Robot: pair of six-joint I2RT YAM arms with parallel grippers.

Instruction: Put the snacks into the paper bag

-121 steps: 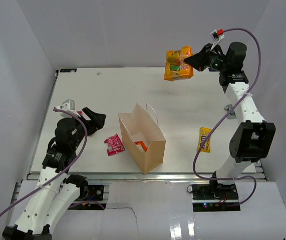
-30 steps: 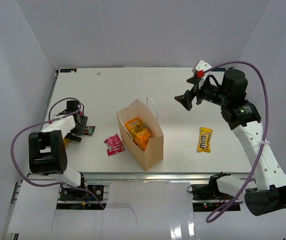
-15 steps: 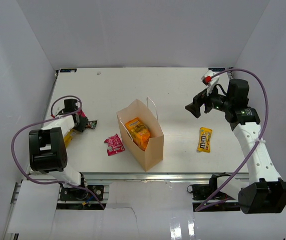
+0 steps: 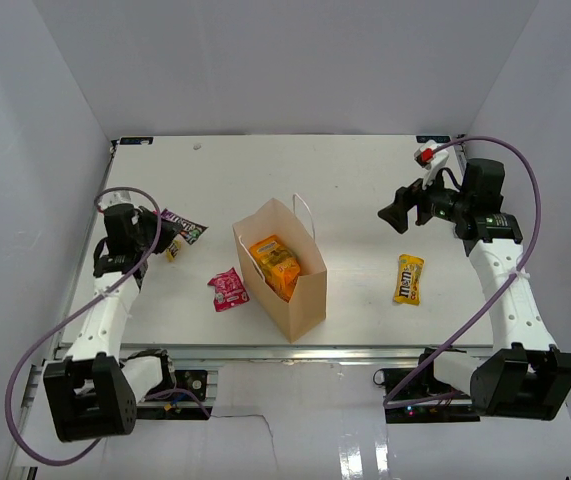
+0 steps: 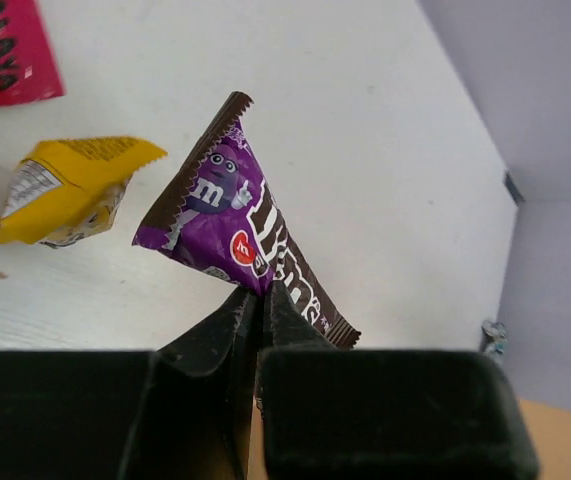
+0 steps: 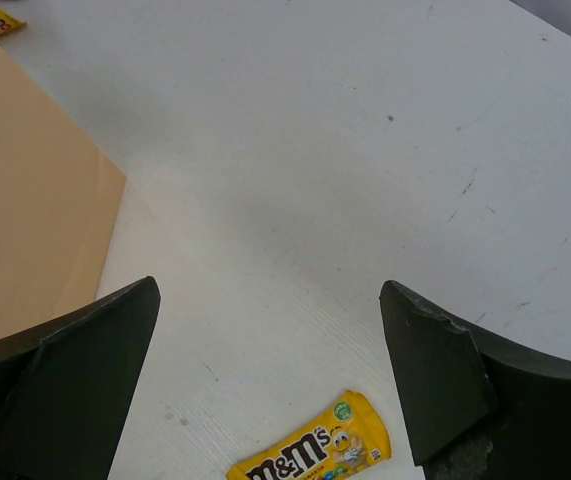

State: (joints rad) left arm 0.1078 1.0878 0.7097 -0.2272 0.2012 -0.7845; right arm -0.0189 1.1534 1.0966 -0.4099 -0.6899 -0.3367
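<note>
White tabletop (image 4: pixel 365 190), lilac walls (image 4: pixel 265 70); paper bag (image 4: pixel 303 303) upright mid-table.

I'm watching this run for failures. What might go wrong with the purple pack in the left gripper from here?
1. The left gripper pinches the purple pack by one edge only; it may slip out in transit.
2. The paper bag stands upright and unsupported; a low pass might knock its rim and tip it.
3. The orange bag already fills much of the opening, so the pack could catch there.
</note>
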